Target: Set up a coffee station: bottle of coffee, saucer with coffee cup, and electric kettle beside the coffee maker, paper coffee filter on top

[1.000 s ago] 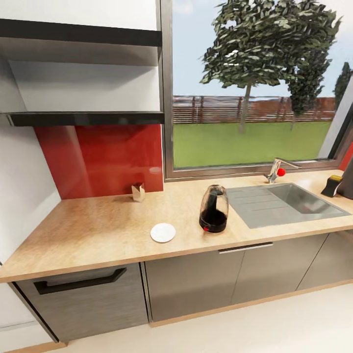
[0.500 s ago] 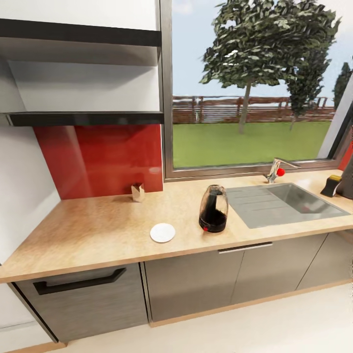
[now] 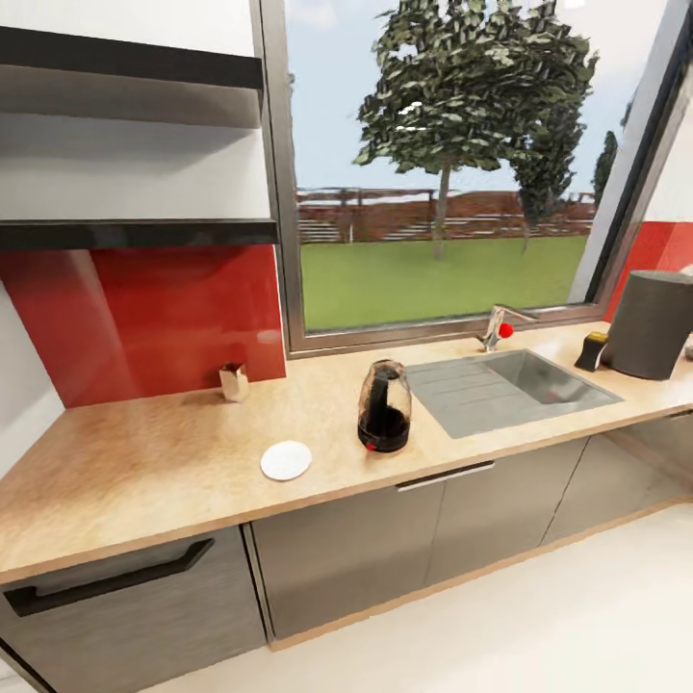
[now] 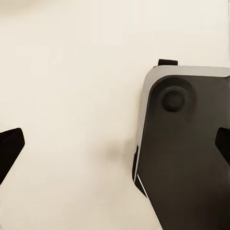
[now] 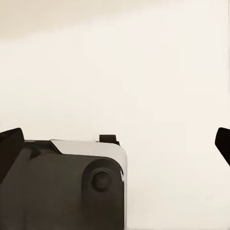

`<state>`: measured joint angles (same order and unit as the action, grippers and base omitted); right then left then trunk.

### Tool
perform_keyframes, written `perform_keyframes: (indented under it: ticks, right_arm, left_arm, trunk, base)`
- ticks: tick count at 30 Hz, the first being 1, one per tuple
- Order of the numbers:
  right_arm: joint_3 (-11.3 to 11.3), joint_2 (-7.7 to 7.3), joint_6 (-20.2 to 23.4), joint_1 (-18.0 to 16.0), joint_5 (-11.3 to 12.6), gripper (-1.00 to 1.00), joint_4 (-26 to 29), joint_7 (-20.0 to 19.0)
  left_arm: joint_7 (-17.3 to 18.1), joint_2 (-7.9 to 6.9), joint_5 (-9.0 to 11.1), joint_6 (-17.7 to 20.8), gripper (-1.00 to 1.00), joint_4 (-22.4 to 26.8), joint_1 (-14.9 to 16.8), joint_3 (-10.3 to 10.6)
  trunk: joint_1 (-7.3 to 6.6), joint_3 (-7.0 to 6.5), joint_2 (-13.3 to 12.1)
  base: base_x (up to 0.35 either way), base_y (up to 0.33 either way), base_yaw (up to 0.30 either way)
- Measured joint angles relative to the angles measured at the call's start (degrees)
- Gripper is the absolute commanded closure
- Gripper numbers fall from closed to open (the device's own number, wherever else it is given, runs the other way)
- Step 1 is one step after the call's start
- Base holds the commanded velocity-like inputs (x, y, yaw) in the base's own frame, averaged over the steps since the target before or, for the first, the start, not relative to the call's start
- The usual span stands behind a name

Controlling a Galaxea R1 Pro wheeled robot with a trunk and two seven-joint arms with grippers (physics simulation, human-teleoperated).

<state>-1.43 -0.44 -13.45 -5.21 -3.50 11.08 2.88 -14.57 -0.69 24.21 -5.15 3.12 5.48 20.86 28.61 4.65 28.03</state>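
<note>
- My left claw (image 4: 115,143) hangs over pale floor (image 4: 72,72) with its fingertips (image 4: 9,148) spread wide at the edges of the wrist view, gripping nothing; part of my own dark base (image 4: 187,158) lies under it.
- My right claw (image 5: 115,143) is likewise spread open and empty above the same pale floor, with my base (image 5: 62,187) showing below it.
- From my head, the wooden countertop (image 3: 144,462) runs across in front of me, above grey cabinet fronts (image 3: 337,549) and a drawer with a black handle (image 3: 111,577).
- The white saucer (image 3: 287,460) lies flat on the countertop, near its front edge.
- The electric kettle (image 3: 385,408), with clear walls and a dark base, stands upright just beside the saucer, on the sink side and a little farther back.
- The steel sink (image 3: 510,385) is set into the countertop just beyond the kettle, with its drainer side toward the kettle.
- A small tan holder, maybe the paper coffee filter (image 3: 233,381), stands at the back of the countertop against the red backsplash (image 3: 144,318), well apart from the saucer; I cannot tell for certain what it is.
- A tap with a red knob (image 3: 499,329) rises behind the sink.
- A dark cylindrical machine, likely the coffee maker (image 3: 651,323), stands past the far end of the sink, with a small black and yellow object (image 3: 592,350) just beside it.
- Two dark shelves (image 3: 135,233) hang above the backsplash beside the window (image 3: 433,173).
</note>
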Motion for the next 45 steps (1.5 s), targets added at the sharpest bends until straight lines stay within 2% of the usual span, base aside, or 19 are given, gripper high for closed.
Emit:
perform_keyframes:
  ticks: [5, 14, 15, 16, 17, 18, 24, 26, 29, 35, 41, 45]
  right_arm:
    - [0.00, 0.44, 0.00, -0.01, -0.01, -1.00, -0.03, 0.06]
    - [0.00, 1.52, -0.28, -0.02, -0.07, -1.00, 0.17, 0.14]
    - [-0.01, 1.53, -0.60, -0.02, -0.08, -1.00, 0.15, 0.13]
    - [-0.01, 1.55, -1.74, -0.01, -0.14, -1.00, 0.13, 0.13]
    - [-0.01, 1.55, -1.81, -0.02, -0.15, -1.00, 0.13, 0.13]
    - [-0.01, 1.55, -1.82, -0.01, -0.15, -1.00, 0.13, 0.13]
    - [-0.01, 1.54, -1.86, -0.01, -0.16, -1.00, 0.13, 0.13]
    - [-0.01, 1.51, -1.86, -0.01, -0.16, -1.00, 0.09, 0.13]
    - [-0.01, 1.53, -1.86, -0.01, -0.16, -1.00, 0.06, 0.12]
    - [-0.01, 1.55, -1.86, -0.01, -0.16, -1.00, 0.05, 0.12]
    - [0.05, 1.55, -1.87, -0.01, -0.16, -1.00, 0.06, 0.12]
    - [0.06, 1.55, -1.87, -0.01, -0.18, -1.00, 0.05, 0.12]
  left_arm:
    - [-0.02, 0.01, 0.19, -0.01, -1.00, 0.01, 0.01, 0.00]
    - [0.01, -0.13, 0.66, -0.77, -1.00, 1.12, 0.21, -0.17]
    - [0.04, -0.31, 0.69, -3.80, -1.00, 2.01, 0.38, -0.15]
    - [0.16, -1.55, -0.43, -20.96, -1.00, 6.18, 0.74, 0.28]
    - [0.14, -2.04, -0.43, -29.45, -1.00, 6.96, 1.10, 0.30]
    - [0.07, -2.56, -0.40, -34.25, -1.00, 8.34, 1.37, 0.18]
    - [0.14, -2.87, -0.41, -50.34, -1.00, 13.22, 1.84, -0.02]
    - [0.34, -2.90, -0.37, -52.99, -1.00, 14.74, 1.94, 0.05]
    - [0.44, -2.99, -0.37, -54.64, -1.00, 16.69, 2.60, 0.14]
    - [0.48, -3.00, -0.48, -54.68, -1.00, 21.00, 6.05, 0.12]
    - [0.49, -2.32, -0.34, -54.68, -1.00, 23.65, 10.76, 0.05]
    - [0.46, -1.35, -0.28, -54.67, -1.00, 24.73, 13.67, 0.19]
  trunk:
    - [0.00, 0.00, 0.00]
    - [0.00, 0.00, 0.00]
    - [0.00, 0.00, 0.00]
    - [0.00, -0.01, 0.00]
    - [0.00, -0.01, 0.00]
    - [0.00, -0.01, 0.00]
    - [0.00, 0.00, 0.00]
    - [0.00, 0.00, 0.00]
    - [0.00, 0.00, 0.00]
    - [0.00, -0.01, -0.01]
    - [0.00, -0.01, -0.01]
    - [0.00, 0.00, 0.00]
  base:
    - [0.000, 0.000, -0.211]
    - [0.000, 0.000, -0.019]
    - [0.000, 0.000, 0.000]
    - [0.000, 0.000, 0.000]
    - [0.000, 0.000, 0.000]
    - [0.000, 0.000, 0.000]
    - [0.000, 0.000, 0.000]
    - [0.000, 0.000, 0.000]
    - [0.000, 0.000, 0.000]
    - [0.000, 0.000, 0.000]
    - [0.000, 0.000, 0.000]
    - [0.000, 0.000, 0.000]
